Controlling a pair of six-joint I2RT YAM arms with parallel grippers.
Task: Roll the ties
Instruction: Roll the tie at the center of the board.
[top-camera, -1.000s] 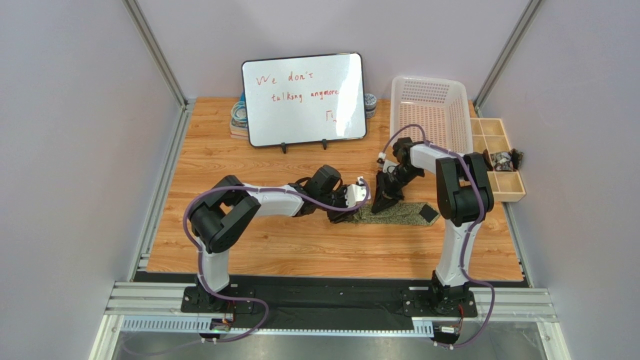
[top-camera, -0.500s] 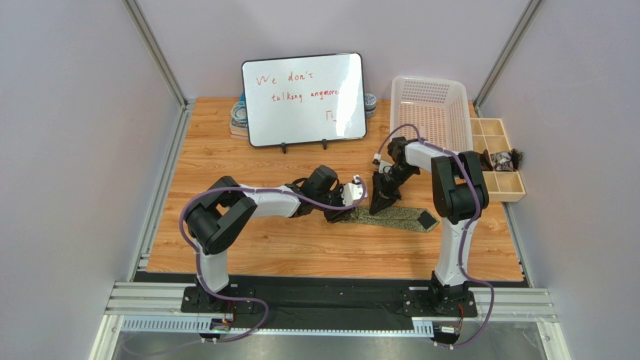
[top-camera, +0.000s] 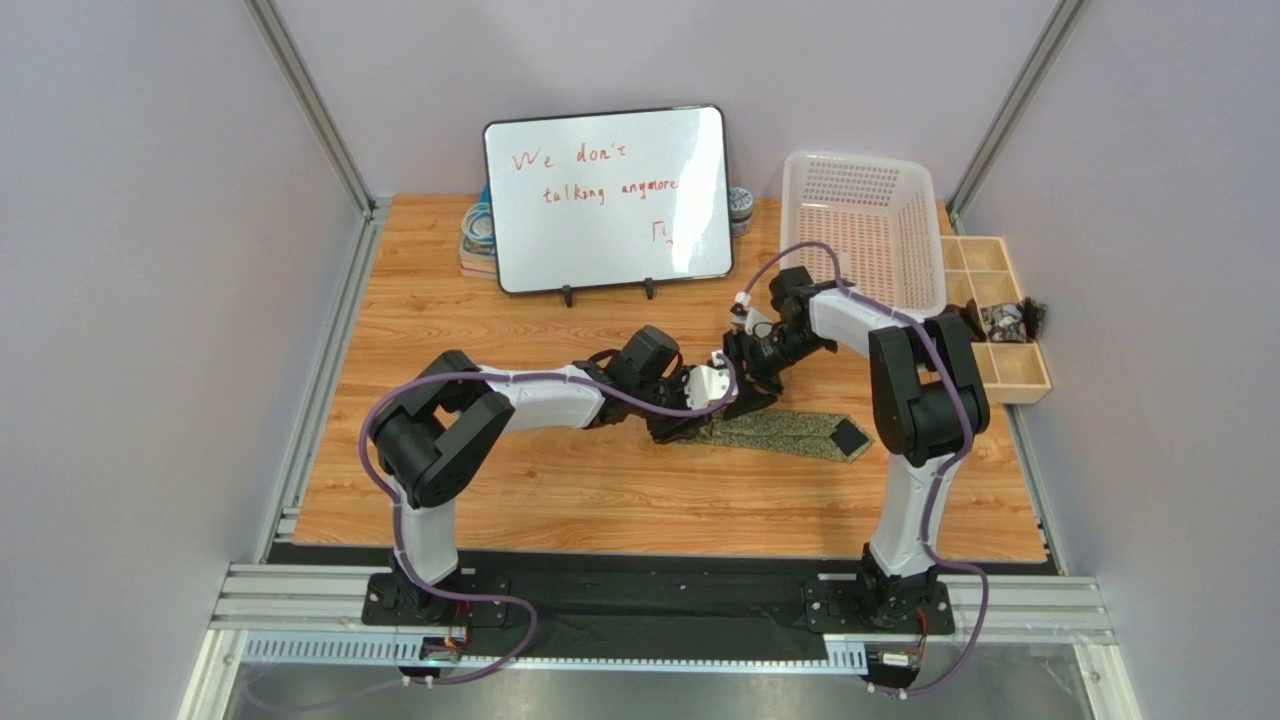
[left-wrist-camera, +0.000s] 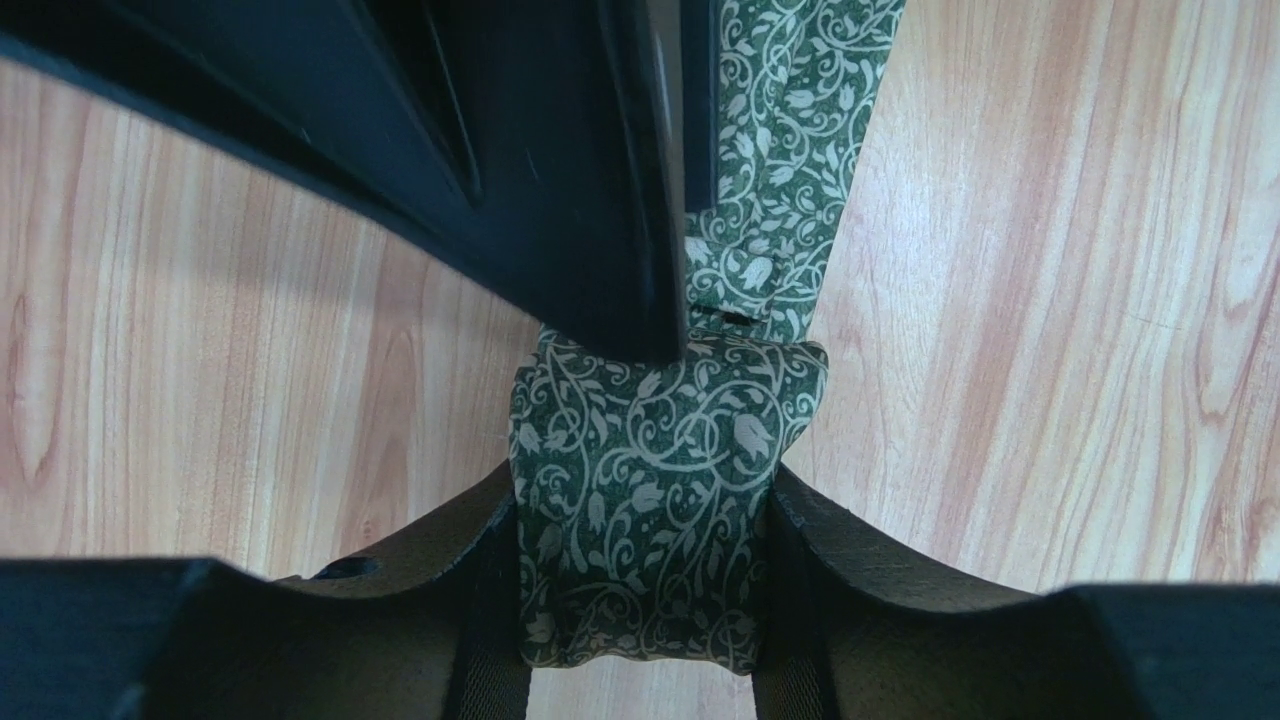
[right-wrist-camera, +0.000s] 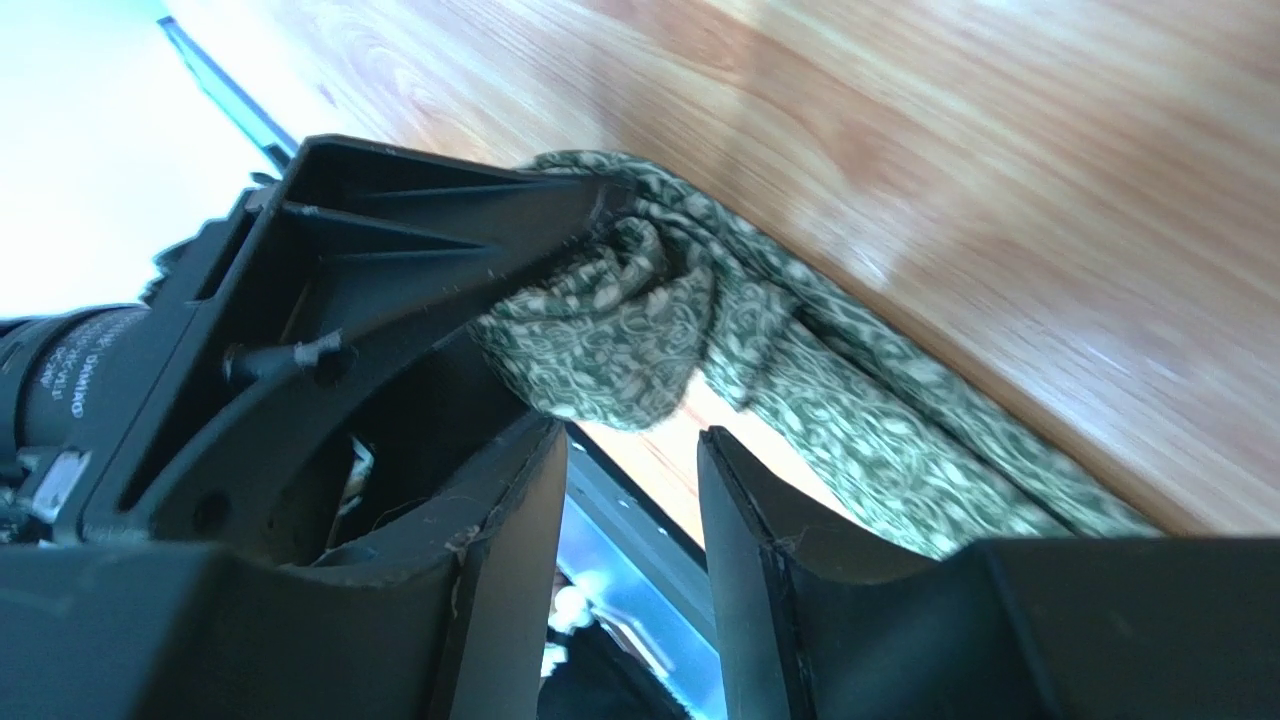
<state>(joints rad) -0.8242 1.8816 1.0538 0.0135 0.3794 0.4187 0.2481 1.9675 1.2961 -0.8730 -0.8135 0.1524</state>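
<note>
The tie (top-camera: 789, 432), green with a pale vine pattern, lies flat on the wooden table and ends in a black-lined tip (top-camera: 852, 437) at the right. Its left end is wound into a small roll (left-wrist-camera: 646, 495). My left gripper (left-wrist-camera: 643, 503) is part open around that roll, one finger on each side. In the top view the left gripper (top-camera: 703, 402) sits at the tie's left end. My right gripper (top-camera: 747, 378) hovers just behind it. In the right wrist view the right gripper (right-wrist-camera: 631, 443) stands open and empty, just short of the roll (right-wrist-camera: 616, 323).
A whiteboard (top-camera: 607, 197) with red writing stands at the back, with a stack of small items (top-camera: 478, 237) behind its left edge. A white basket (top-camera: 864, 225) sits at the back right, and a wooden compartment tray (top-camera: 995, 308) lies beside it.
My right gripper has opened and shifted left, from over the flat tie to close beside the left gripper. The left gripper has stayed around the roll.
</note>
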